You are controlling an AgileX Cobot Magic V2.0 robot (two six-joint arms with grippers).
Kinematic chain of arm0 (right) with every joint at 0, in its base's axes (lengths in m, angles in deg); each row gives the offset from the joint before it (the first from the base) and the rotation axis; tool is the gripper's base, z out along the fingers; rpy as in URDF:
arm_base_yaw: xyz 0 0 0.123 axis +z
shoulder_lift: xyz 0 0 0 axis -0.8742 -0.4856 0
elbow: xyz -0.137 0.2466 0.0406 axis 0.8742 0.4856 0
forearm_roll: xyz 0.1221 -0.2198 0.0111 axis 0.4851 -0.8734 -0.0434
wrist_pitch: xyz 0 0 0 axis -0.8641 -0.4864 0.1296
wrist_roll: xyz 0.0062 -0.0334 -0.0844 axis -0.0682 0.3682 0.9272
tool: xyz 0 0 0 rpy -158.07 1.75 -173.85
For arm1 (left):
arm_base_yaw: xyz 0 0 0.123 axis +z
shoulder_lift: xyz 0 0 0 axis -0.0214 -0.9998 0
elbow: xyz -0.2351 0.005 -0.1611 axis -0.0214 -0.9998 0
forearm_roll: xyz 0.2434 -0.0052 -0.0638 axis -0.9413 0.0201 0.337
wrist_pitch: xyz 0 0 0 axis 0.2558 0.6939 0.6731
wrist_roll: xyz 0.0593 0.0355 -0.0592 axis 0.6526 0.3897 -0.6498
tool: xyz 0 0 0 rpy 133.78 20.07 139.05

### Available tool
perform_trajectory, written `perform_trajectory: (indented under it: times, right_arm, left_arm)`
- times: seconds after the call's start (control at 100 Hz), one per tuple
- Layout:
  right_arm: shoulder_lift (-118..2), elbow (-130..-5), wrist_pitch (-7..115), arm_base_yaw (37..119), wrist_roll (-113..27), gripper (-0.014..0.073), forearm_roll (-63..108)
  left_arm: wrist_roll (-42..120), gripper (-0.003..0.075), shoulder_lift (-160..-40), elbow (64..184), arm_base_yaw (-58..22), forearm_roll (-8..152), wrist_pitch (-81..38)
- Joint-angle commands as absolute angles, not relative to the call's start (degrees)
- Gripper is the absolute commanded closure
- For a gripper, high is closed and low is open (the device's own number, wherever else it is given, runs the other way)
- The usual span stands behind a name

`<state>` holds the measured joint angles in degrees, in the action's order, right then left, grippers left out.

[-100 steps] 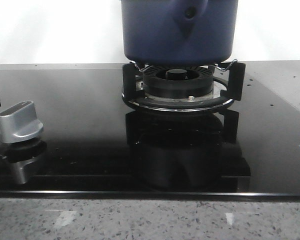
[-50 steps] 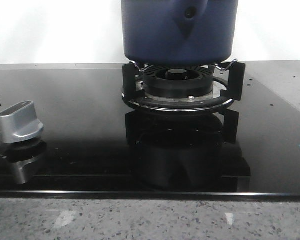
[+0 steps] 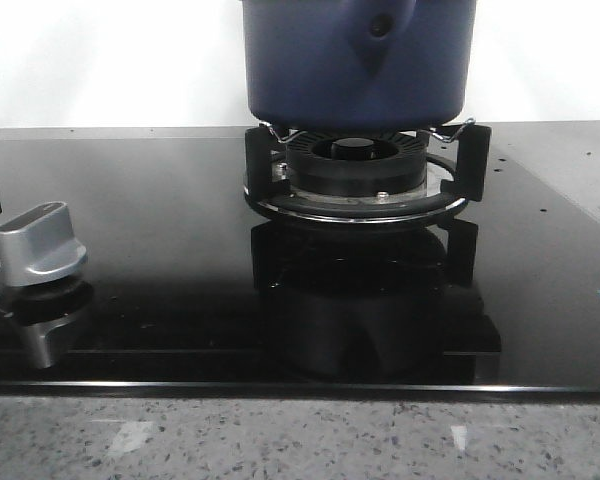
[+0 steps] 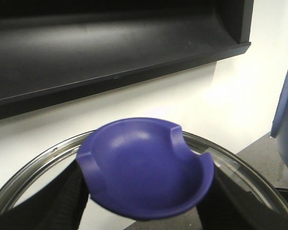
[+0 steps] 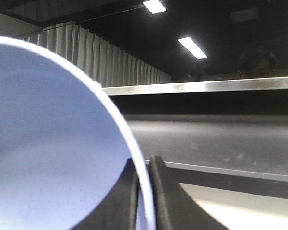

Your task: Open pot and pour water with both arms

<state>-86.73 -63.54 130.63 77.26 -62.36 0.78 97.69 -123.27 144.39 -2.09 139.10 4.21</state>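
The pot (image 3: 358, 62) sits on the burner grate (image 3: 365, 170). My left tool (image 4: 144, 201) grips the glass lid's knob (image 4: 146, 167); my right tool (image 5: 144, 191) pinches a pale-blue cup's rim (image 5: 134, 158). Risk: a careless tilt spills water onto the counter (image 3: 140, 230).

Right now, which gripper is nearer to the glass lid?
Left. The left gripper holds the lid by its blue knob; the right gripper pinches a pale-blue vessel, no lid in view.

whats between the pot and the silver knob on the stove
Front view: only bare glossy black cooktop lies between the pot and the silver knob.
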Motion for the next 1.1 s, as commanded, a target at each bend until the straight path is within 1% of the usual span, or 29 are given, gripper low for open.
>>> perform_trajectory:
  times: [0.0,0.37,0.65,0.87,1.03,1.09]
  right_arm:
    - [-84.08,-64.9,134.73,77.14,-62.38,0.066,1.73]
    - [-84.08,-64.9,134.25,77.14,-62.38,0.066,2.73]
    - [-83.41,-65.23,128.13,77.14,-62.63,0.066,6.05]
    - [-78.95,-69.9,107.27,77.14,-62.63,0.066,9.08]
    - [-75.82,-75.48,87.14,75.89,-62.63,0.066,14.05]
    - [-74.99,-78.35,77.73,74.53,-62.63,0.066,15.03]
  left_arm:
    - [97.33,0.0442,-120.75,146.82,-1.96,143.79,5.27]
    - [97.33,0.0442,-120.75,146.82,-1.96,143.79,5.27]
    - [97.33,0.0442,-120.75,146.82,-1.96,143.9,6.86]
    - [97.33,0.0442,-120.75,146.82,-1.96,144.81,10.24]
    - [97.33,0.0442,-120.75,146.82,-2.09,146.2,12.19]
    - [97.33,0.0442,-120.75,146.82,-2.77,146.72,12.46]
